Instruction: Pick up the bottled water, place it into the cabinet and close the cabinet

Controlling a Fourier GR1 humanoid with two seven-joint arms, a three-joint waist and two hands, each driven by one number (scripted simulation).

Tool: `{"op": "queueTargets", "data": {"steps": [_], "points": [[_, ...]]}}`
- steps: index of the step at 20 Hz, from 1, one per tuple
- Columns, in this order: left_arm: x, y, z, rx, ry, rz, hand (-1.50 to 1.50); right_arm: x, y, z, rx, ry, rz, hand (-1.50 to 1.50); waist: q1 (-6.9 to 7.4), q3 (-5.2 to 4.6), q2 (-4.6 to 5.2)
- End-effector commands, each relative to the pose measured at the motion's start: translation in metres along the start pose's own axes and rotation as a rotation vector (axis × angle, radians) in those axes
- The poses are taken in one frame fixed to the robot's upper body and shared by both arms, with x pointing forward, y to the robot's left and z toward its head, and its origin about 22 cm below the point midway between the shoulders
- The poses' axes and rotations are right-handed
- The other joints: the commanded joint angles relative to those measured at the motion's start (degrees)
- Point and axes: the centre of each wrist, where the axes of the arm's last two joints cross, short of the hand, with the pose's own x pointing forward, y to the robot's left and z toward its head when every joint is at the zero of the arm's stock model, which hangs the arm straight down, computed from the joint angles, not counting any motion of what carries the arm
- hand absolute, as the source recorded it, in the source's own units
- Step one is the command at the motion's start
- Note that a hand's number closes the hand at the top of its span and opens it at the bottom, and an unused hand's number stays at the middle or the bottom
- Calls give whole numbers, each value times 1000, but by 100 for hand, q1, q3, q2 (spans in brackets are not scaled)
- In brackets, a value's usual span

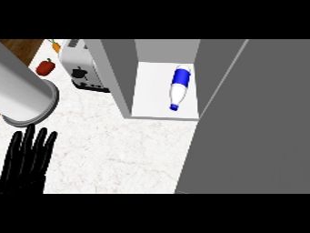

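Observation:
The bottled water (179, 86), white with a blue label and blue cap, lies on its side on the white shelf inside the grey cabinet (117, 73), cap pointing toward the front. No hand touches it. The cabinet door (258, 123) is a large grey panel standing open at the right, filling that side of the view. My left hand (24, 161) rests at the lower left above the counter, open with fingers straight and pointing up, far from the bottle. My right hand does not show anywhere.
A big grey cylinder (13, 86) slants in at the upper left above my left hand. A silver toaster (83, 68) stands left of the cabinet, with a red pepper (45, 67) and a carrot (55, 45) beyond. White marble counter (123, 150) spreads across the middle.

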Motion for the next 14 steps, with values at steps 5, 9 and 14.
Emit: {"op": "queueTargets", "data": {"steps": [5, 9, 14], "points": [[6, 8, 9, -29, 8, 29, -150, 15, 14, -38, -39, -54, 65, 150, 52, -2, 13], [9, 19, 4, -15, -9, 13, -150, 14, 11, -44, -8, -55, 67, 150, 111, -14, 48], [10, 23, 8, -23, 10, 22, -150, 11, 9, -47, 12, -49, 63, 150, 217, -23, 73]]}}
